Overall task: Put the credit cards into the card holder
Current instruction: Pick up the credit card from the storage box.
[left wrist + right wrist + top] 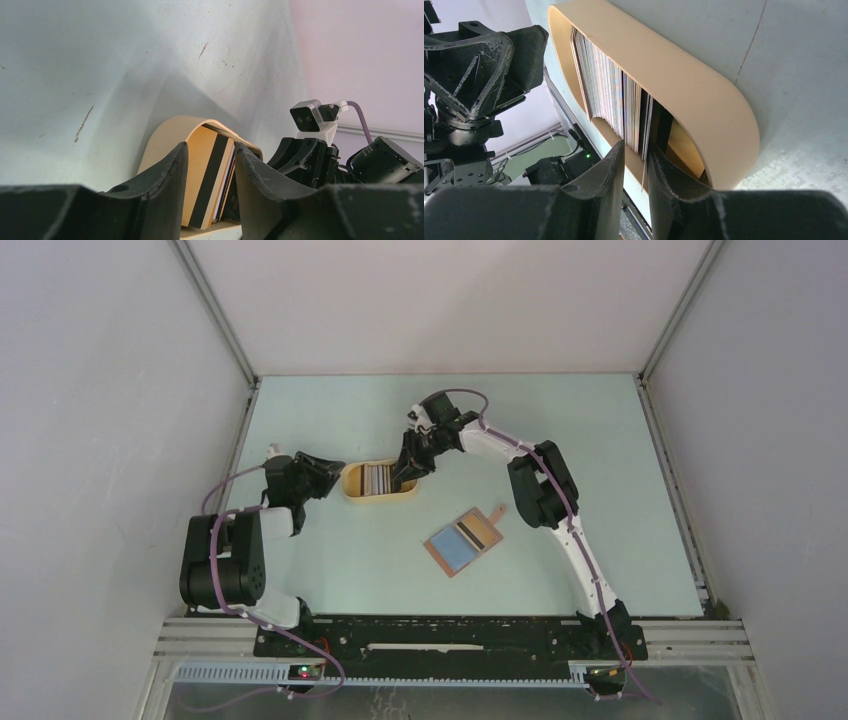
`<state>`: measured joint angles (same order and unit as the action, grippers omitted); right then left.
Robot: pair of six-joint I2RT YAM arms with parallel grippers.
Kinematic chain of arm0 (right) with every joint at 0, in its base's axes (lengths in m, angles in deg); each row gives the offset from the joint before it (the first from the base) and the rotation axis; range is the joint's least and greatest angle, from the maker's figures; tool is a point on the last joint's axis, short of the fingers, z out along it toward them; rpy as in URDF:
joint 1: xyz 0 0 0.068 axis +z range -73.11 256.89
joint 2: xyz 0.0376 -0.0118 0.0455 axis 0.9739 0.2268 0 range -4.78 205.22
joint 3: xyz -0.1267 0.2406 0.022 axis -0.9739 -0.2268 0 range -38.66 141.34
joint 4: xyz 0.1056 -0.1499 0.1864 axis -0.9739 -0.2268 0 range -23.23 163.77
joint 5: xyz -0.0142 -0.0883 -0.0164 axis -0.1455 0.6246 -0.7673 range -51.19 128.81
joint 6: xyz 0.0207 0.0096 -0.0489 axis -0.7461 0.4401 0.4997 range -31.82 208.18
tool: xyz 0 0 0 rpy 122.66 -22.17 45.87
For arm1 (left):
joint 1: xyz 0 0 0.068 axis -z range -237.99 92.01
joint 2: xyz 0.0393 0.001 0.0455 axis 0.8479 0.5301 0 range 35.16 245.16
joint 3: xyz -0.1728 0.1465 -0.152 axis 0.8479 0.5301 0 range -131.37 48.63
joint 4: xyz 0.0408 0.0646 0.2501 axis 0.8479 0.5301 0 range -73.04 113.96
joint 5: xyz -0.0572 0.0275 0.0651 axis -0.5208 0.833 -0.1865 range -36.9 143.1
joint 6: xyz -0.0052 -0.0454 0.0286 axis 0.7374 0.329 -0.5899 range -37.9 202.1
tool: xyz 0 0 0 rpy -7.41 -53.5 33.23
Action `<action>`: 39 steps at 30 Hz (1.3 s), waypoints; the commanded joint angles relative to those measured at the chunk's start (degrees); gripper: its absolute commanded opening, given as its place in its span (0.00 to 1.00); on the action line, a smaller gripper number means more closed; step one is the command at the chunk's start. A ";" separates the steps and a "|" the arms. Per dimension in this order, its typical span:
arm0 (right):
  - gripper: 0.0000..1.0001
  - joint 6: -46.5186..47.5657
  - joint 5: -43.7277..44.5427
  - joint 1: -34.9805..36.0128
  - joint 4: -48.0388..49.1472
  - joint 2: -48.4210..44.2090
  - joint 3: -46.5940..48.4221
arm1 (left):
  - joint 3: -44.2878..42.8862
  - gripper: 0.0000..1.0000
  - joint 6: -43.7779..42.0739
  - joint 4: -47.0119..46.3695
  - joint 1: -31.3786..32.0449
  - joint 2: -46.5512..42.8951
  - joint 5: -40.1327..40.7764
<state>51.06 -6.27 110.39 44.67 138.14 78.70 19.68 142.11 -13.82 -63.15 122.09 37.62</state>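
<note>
The credit cards (pixel 378 478) stand on edge in a stack inside a yellow oval tray (pixel 355 494). My right gripper (pixel 405 473) reaches into the tray's right end. In the right wrist view its jaws (pixel 636 150) are a narrow gap apart, and one thin card (pixel 644 167) sticks out from the stack (pixel 604 85) between them. My left gripper (pixel 328 476) is at the tray's left end, with its jaws (pixel 210 147) apart in front of an orange card with a black stripe (pixel 202 170). The card holder (pixel 462 542) lies open on the table, reddish-brown with a blue-grey inside, away from both grippers.
The tray's rim (pixel 684 70) curves round the right fingers, and it also shows in the left wrist view (pixel 170 131). The two grippers face each other across the tray; the right one shows in the left wrist view (pixel 310 155). Grey walls enclose the pale green table.
</note>
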 commanded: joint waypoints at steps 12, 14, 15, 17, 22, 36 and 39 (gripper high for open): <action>0.11 1.95 1.94 -0.61 -1.17 -5.29 -0.27 | -2.52 0.44 0.02 -1.58 -0.54 0.25 -1.04; 0.06 2.56 2.70 -0.62 -1.55 -5.70 -0.24 | -2.33 0.44 0.10 -1.89 -0.59 0.13 -1.04; 0.04 3.05 3.24 -0.67 -2.04 -5.95 -0.23 | -2.14 0.44 0.17 -2.16 -0.66 -0.01 -0.97; 0.02 4.33 5.18 -0.62 -3.15 -6.80 -0.10 | -1.41 0.44 0.42 -3.61 -0.68 -0.31 -1.25; 0.00 7.01 8.77 -0.71 -4.88 -9.08 0.03 | 1.66 0.44 1.61 -8.43 -1.33 -1.71 -1.11; 0.00 17.69 9.26 0.27 -7.34 -18.41 -6.94 | 6.36 0.48 2.31 -32.44 -2.06 -1.69 -11.04; 0.00 28.24 2.73 -0.19 -8.36 -24.51 -11.93 | 7.71 0.48 0.51 -35.98 -1.77 -5.18 -13.84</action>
<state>66.01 2.43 110.34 38.03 123.25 70.53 24.95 144.16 -38.65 -64.82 121.57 29.79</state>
